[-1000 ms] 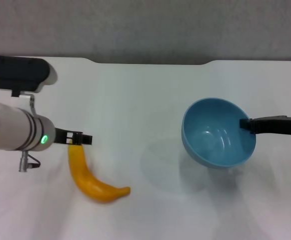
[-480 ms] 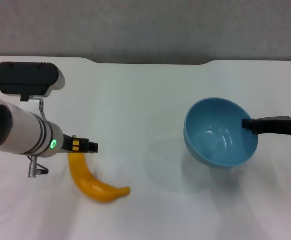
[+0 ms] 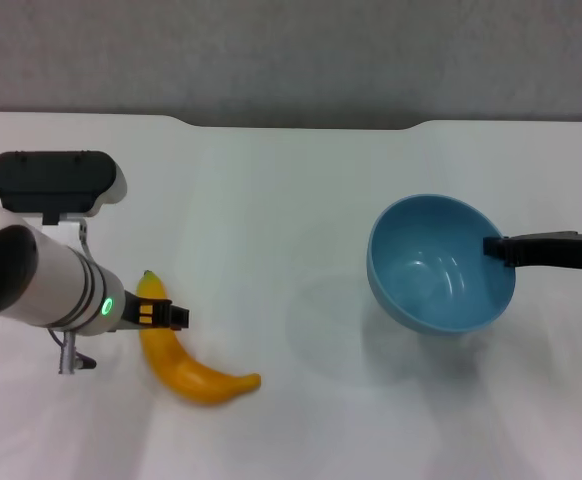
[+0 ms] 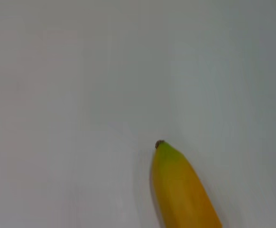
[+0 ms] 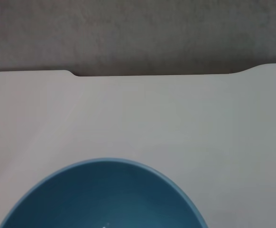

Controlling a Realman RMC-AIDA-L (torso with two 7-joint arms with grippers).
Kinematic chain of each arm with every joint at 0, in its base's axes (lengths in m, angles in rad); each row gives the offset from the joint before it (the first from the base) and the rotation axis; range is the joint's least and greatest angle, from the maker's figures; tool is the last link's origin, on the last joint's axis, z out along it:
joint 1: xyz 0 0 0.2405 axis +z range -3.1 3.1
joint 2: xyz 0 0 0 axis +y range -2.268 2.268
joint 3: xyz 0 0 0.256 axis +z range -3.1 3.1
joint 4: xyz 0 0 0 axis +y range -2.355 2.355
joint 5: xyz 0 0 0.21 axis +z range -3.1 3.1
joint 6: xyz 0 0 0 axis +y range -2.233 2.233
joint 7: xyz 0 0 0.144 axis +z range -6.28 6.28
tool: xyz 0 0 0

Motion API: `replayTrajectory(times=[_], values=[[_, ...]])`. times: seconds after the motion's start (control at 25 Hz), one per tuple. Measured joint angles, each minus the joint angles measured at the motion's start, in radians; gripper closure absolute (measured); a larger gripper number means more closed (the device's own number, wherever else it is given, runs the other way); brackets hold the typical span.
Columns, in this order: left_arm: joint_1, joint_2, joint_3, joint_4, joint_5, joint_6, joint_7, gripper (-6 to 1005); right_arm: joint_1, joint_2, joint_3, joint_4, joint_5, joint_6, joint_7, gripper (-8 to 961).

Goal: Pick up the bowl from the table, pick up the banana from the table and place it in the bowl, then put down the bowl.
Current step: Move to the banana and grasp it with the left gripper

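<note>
The yellow-orange banana (image 3: 199,376) lies on the white table (image 3: 271,190) at the front left, with its green stem end pointing away from me. My left gripper (image 3: 165,316) is low over the banana's upper part, just below the stem end. The left wrist view shows the stem end of the banana (image 4: 180,190) close below. The light-blue bowl (image 3: 436,275) is at the right, tilted and held off the table. My right gripper (image 3: 497,248) is shut on its right rim. The bowl's far rim (image 5: 100,164) fills the lower part of the right wrist view.
The bowl's shadow (image 3: 336,325) falls on the table's middle. The far edge has a shallow notch (image 3: 301,125) with a grey wall behind it. The left arm's white body and black camera block (image 3: 51,180) hang over the table's left side.
My left gripper has come down and toward me, from the banana's stem end to over its upper part. The bowl has shifted slightly right in the right gripper. The banana has not moved.
</note>
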Motion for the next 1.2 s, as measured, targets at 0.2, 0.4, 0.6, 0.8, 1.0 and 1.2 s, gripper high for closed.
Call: replayTrajectory(times=[0.2,0.4,0.6,0.8,1.0,1.2], values=[[-0.016,-0.003,0.011,0.035,-0.051,0.004,-0.001,105,0.003,0.0,-0.016,0.0,0.013,0.008,0.001,909],[-0.024,-0.003,0.014,0.076,-0.062,0.022,0.002,104,0.006,0.0,-0.028,0.0,0.019,0.008,0.001,908],[-0.025,-0.003,0.015,0.111,-0.056,0.055,0.001,103,0.007,0.0,-0.033,0.0,0.025,0.009,0.002,908],[-0.035,-0.002,0.015,0.15,-0.06,0.073,0.001,102,0.007,0.0,-0.041,-0.003,0.03,0.009,0.001,908],[-0.046,-0.002,0.02,0.172,-0.059,0.076,0.004,104,0.002,0.0,-0.045,-0.017,0.036,0.009,0.002,907],[-0.049,-0.001,0.031,0.169,-0.056,0.08,0.01,107,-0.001,0.0,-0.045,-0.02,0.038,0.009,0.001,907]])
